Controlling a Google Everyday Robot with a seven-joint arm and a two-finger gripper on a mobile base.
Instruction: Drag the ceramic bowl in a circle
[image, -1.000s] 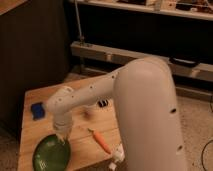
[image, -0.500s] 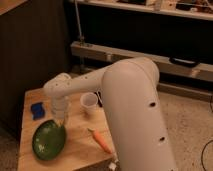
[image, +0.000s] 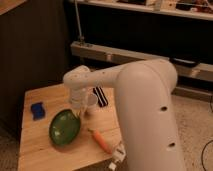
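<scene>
The desk (image: 45, 150) is pale wood with a flat, matte top. In view are smooth, mixed things: a glossy round dish, a small translucent white cup (image: 92, 104), a tapered orange carrot (image: 101, 141), a blocky blue piece (image: 36, 110) and a flat black-and-white striped item (image: 100, 96). There is one of each, five in all. The robot's arm (image: 145, 100) is a thick, rounded white shell that bends over the desk from the right.

The ceramic bowl (image: 64, 128) is wide and shallow, almost plate-like. It is dark green, with a shiny glaze and a few pale glints inside. It is held over the left half of the desk, between the blue piece and the carrot, with the cup just beyond its far rim.

The claw (image: 76, 113) points down at the bowl's far right rim, beside the cup. Its fingers are drawn together. The rim is pinched between them.
</scene>
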